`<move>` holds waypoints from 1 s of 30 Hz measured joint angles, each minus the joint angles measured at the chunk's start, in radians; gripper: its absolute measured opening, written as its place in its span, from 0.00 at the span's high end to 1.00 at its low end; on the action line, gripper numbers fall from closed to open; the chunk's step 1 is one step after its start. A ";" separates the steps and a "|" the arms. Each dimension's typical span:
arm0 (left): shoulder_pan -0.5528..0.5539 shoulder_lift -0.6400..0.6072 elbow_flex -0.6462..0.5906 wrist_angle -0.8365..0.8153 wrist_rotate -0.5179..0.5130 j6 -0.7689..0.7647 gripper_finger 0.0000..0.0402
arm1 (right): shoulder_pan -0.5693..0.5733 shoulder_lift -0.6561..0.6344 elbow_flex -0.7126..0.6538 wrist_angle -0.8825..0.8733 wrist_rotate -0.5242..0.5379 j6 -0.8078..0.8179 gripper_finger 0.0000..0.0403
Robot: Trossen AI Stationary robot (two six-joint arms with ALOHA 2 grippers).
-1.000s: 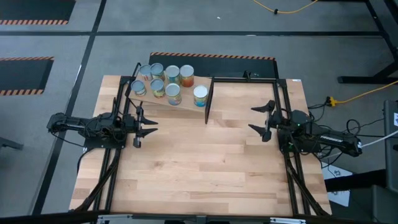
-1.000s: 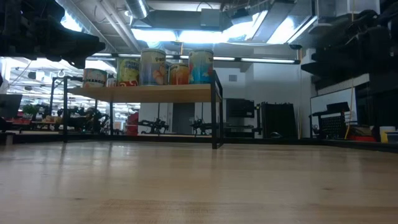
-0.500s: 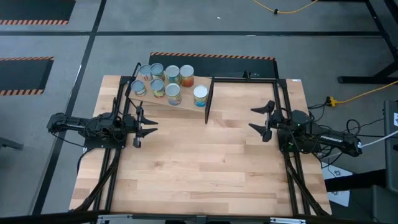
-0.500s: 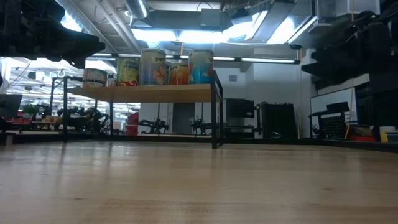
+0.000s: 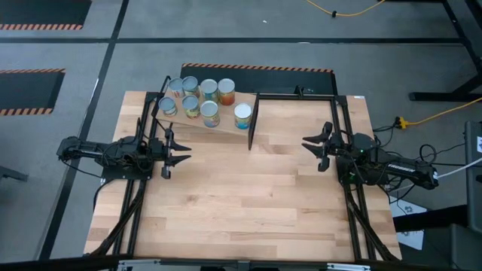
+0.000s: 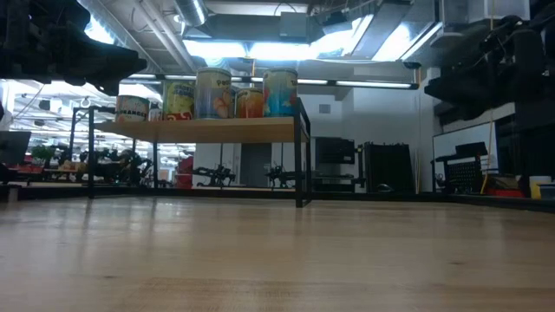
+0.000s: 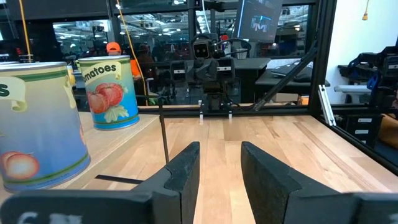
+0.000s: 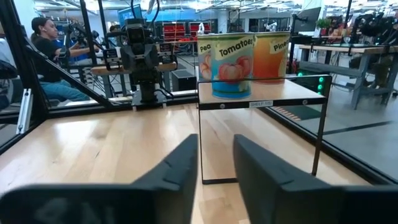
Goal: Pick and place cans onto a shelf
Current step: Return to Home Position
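Observation:
Several cans (image 5: 199,98) stand upright on their bases on the tilted plywood shelf (image 5: 226,129) at the table's far left, next to its black upright divider (image 5: 251,120). The low view shows the cans (image 6: 212,94) in a row on the raised shelf (image 6: 208,129). My left gripper (image 5: 181,150) hovers just near of the shelf, open, with two cans (image 7: 109,92) ahead of it. My right gripper (image 5: 311,150) hangs over the table's right part, its fingers (image 8: 180,165) a narrow gap apart with nothing between them, facing the shelf (image 8: 261,94) and the cans (image 8: 233,65).
Black frame rails (image 5: 348,188) run along the table's left and right sides. Bare wooden tabletop (image 5: 241,196) lies between the arms and toward the near edge. A person (image 8: 46,37) sits in the room beyond the table.
My right gripper has drawn its fingers together from wide open to a narrow gap, with nothing between them, staying in place. The cans and the shelf have not moved.

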 joint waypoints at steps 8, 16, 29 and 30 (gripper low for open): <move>0.000 0.000 0.000 0.000 0.000 0.000 0.73 | 0.000 0.000 0.000 0.000 0.000 0.019 0.87; 0.000 0.000 0.000 0.000 0.000 0.000 0.73 | 0.000 0.000 0.000 0.000 0.000 0.017 0.97; 0.000 0.000 0.000 0.000 0.000 0.000 0.73 | 0.000 0.000 0.000 0.000 0.000 0.017 0.96; 0.000 0.000 0.000 0.000 0.000 0.000 0.73 | 0.000 0.000 0.000 0.000 0.000 0.017 0.96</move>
